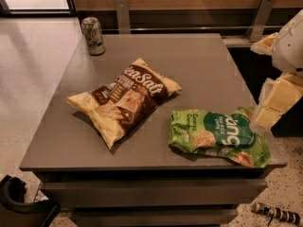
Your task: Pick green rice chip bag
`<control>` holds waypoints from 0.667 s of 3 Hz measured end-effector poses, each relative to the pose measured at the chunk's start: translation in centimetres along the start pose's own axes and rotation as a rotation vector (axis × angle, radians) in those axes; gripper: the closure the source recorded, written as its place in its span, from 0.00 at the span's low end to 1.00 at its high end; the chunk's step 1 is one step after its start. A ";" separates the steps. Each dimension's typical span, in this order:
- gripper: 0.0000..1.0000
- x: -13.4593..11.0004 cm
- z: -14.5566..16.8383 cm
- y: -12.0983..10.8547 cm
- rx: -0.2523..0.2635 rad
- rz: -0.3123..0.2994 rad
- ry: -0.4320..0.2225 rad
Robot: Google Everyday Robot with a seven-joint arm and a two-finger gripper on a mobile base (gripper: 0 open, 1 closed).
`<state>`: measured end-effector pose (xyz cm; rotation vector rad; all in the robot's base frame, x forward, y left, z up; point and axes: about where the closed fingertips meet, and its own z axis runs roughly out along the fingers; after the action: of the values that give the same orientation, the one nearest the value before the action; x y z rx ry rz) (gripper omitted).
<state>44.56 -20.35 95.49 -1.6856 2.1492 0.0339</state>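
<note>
Pale speckled flooring [33,56] is running along the left side, and a grey bench [208,65] is filling most of the view in front of a wood-panelled wall. At the bottom left corner, a dark curved object [19,206] is sitting on the floor. On the bench's far left corner, a drink can [93,36] is standing upright; whether it is opened cannot be told.

Near the middle, a brown-and-cream chip bag [125,98] lettered "Salt" is lying flat and slanted. It is looking puffy and sealed, so its contents are not showing.

Close by to its right, the green rice chip bag [218,136] is lying crinkled along the front right edge, its right end reaching the bench corner. Only printed pictures of chips are showing on it.

At the right edge, the robot's cream-coloured gripper [272,105] is hanging just above the green bag's right end. It is open; whether it is touching the bag cannot be told.

On the floor at the bottom right, a striped rod [277,213] is lying.
</note>
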 end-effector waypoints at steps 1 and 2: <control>0.00 -0.3 2.8 0.5 -0.048 0.005 -0.110; 0.00 -2.3 7.0 2.9 -0.112 0.015 -0.278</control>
<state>44.40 -15.54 89.14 -1.6173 1.9827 0.3767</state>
